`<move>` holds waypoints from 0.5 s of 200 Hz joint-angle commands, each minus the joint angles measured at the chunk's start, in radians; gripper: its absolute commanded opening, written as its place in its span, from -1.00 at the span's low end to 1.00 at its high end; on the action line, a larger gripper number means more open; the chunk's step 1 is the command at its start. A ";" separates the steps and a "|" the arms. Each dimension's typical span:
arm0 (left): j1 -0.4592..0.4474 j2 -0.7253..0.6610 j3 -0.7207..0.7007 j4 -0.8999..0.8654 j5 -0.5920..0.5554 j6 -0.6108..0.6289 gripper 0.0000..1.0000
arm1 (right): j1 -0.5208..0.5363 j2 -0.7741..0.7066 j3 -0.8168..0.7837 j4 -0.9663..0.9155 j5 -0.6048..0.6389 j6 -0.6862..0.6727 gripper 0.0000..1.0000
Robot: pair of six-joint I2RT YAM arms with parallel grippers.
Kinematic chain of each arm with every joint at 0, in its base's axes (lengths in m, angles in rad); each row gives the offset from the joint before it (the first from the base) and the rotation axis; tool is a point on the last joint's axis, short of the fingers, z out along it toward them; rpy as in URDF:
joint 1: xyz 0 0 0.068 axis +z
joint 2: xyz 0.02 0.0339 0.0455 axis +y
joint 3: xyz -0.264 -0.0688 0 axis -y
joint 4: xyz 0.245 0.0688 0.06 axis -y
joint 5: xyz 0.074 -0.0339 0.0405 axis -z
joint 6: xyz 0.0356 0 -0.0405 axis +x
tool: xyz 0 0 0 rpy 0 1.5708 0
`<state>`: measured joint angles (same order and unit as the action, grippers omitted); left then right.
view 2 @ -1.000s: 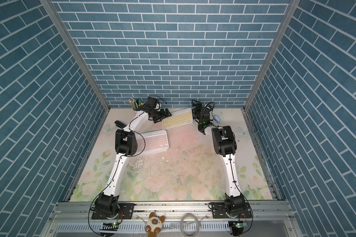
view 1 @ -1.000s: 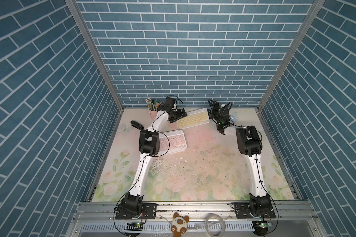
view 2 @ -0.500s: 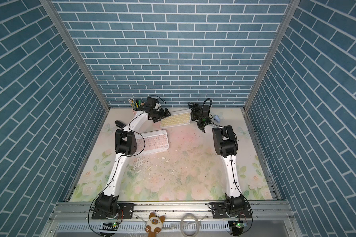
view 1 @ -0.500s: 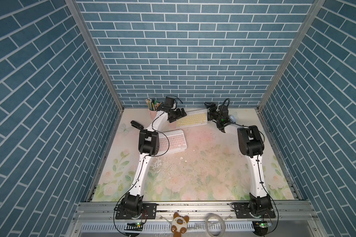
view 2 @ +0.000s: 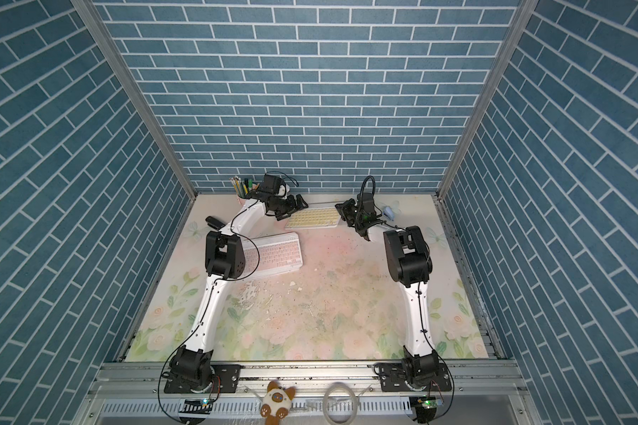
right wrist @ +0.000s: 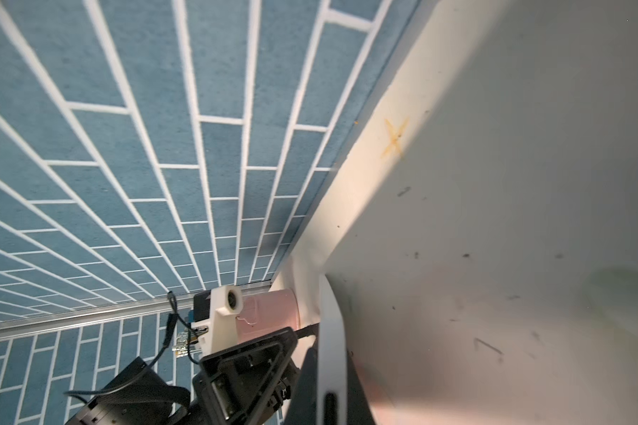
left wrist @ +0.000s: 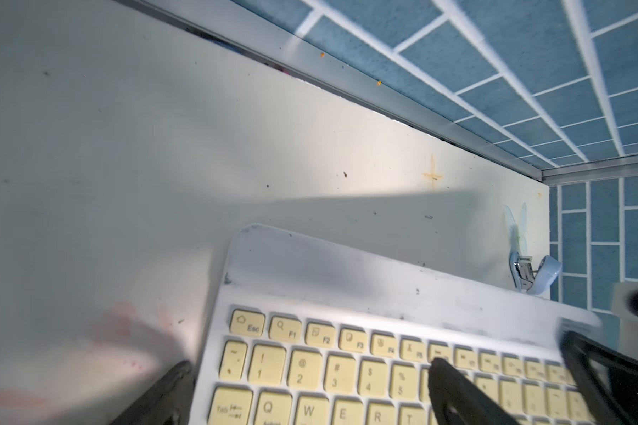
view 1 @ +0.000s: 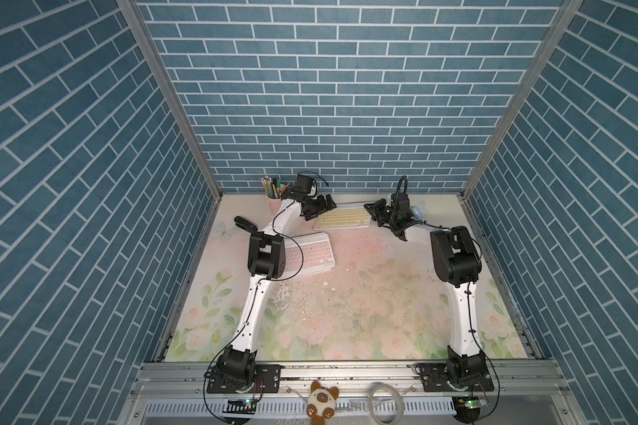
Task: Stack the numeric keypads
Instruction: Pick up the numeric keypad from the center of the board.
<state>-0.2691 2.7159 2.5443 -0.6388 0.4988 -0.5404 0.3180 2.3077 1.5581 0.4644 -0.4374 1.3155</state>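
Yellow keypad [view 1: 342, 219] lies in the upper centre of both top views, close to the back wall, with its long side running across the frame. At its right-hand short end the right gripper [view 1: 372, 214] is closed on it. The right wrist view shows the white frame edge-on, pinched between the two fingers. The left gripper [view 1: 319, 207] sits at the keypad's upper-left corner. In the left wrist view its jaws stand well apart, one finger [left wrist: 163, 397] just off the short edge and the other finger [left wrist: 457, 393] over the keys. I cannot tell whether either presses on the keypad, nor whether the keypad is clear of the mat [view 1: 365, 305].

The pink keypad [view 1: 312, 254] lies left of centre, lower in the frame and apart from the yellow one, partly hidden by the left arm's elbow [view 1: 266, 254]. A pale edge under it may be another keypad, but that is unclear. A black stapler [view 1: 244, 222] lies at the left of the mat and a blue stapler [view 1: 417, 211] just behind the right gripper.

The step in hand looks like picking up the yellow keypad, and no stacking of it is done yet. The next move calls for lifting it level, carrying it down-left in the frame and setting it square on the pink keypad. The elbow must clear that spot first. Held by one end, such a thin board may droop or swing.
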 commanded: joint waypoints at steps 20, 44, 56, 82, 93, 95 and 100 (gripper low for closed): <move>-0.045 -0.161 -0.001 -0.061 0.099 0.012 0.99 | -0.028 -0.051 -0.003 0.057 -0.172 -0.064 -1.00; -0.036 -0.235 -0.002 -0.120 0.081 0.050 0.99 | -0.058 -0.076 -0.003 0.150 -0.230 -0.040 -1.00; -0.031 -0.275 -0.002 -0.153 0.080 0.066 0.99 | -0.065 -0.091 0.012 0.192 -0.270 -0.012 -1.00; -0.011 -0.397 -0.039 -0.198 0.069 0.097 0.99 | -0.065 -0.165 -0.001 0.274 -0.305 0.026 -1.00; 0.003 -0.463 -0.079 -0.199 0.066 0.104 0.99 | -0.065 -0.193 -0.015 0.309 -0.307 0.042 -1.00; 0.005 -0.475 -0.088 -0.198 0.065 0.103 0.99 | -0.065 -0.198 -0.017 0.313 -0.308 0.048 -1.00; 0.013 -0.507 -0.111 -0.195 0.064 0.105 0.99 | -0.064 -0.208 -0.023 0.322 -0.308 0.059 -1.00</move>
<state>-0.2935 2.3283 2.5076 -0.7773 0.5697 -0.4767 0.2523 2.2375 1.5482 0.6037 -0.6762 1.2865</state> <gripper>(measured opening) 0.995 0.090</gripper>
